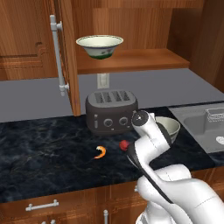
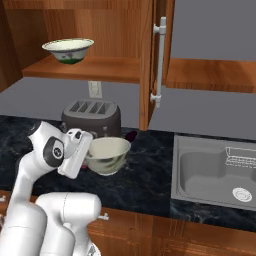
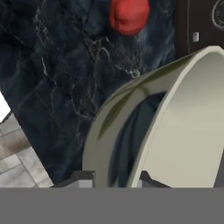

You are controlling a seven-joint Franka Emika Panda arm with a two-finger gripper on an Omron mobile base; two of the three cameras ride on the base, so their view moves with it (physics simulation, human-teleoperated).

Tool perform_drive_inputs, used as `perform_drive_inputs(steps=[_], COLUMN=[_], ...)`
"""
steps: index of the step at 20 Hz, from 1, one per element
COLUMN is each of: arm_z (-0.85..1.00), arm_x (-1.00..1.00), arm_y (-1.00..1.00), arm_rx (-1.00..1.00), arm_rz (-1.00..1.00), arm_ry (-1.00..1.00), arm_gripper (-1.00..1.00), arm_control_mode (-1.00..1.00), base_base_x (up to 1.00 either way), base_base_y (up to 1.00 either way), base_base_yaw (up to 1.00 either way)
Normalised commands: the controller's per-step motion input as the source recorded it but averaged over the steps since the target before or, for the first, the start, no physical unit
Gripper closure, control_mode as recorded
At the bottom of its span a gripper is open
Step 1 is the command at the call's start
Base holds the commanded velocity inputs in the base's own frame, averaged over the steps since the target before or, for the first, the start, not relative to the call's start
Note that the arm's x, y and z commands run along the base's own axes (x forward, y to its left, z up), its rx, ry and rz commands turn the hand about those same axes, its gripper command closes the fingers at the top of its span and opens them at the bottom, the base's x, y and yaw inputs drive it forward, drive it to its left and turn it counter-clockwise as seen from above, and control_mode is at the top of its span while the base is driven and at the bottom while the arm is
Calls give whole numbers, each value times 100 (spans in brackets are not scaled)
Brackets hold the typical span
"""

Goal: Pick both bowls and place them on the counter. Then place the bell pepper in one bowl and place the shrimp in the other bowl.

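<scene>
My gripper (image 2: 90, 150) is shut on the rim of the deeper cream bowl (image 2: 108, 155), holding it low over the black counter (image 2: 145, 185) in front of the toaster; whether it touches I cannot tell. In the hand view the gripper (image 3: 116, 179) has the rim of this bowl (image 3: 183, 131) between its fingers, and the red bell pepper (image 3: 128, 15) lies beyond. In the left base view the bowl (image 1: 171, 126) shows behind my arm, with the bell pepper (image 1: 124, 145) and the orange shrimp (image 1: 101, 152) on the counter (image 1: 43, 148) to its left. The wider bowl (image 1: 99, 45) stands on the cabinet shelf.
A dark toaster (image 1: 111, 110) stands at the back of the counter, just behind the held bowl. A steel sink (image 2: 215, 172) lies to the right. The open cabinet door (image 1: 65, 52) with its white handle juts out above the counter's left part.
</scene>
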Motion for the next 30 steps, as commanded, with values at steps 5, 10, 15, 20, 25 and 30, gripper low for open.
perform_drive_inputs(steps=[5, 10, 15, 20, 25, 30], arm_z=[-44, -24, -21, -27, -14, -1], arm_x=[56, 59, 37, 8, -2, -41], arm_y=[-10, 0, 0, 0, 0, 0], arm_rx=[0, 0, 0, 1, 3, 0], arm_rz=[0, 0, 0, 0, 0, 0], arm_ry=[0, 0, 3, 3, 1, 0], arm_gripper=[100, 100, 100, 100, 100, -100], arm_control_mode=[-100, -100, -100, -100, -100, -100], base_base_x=[0, 0, 0, 0, 0, 0], base_base_y=[0, 0, 0, 0, 0, 0], base_base_yaw=[0, 0, 0, 0, 0, 0])
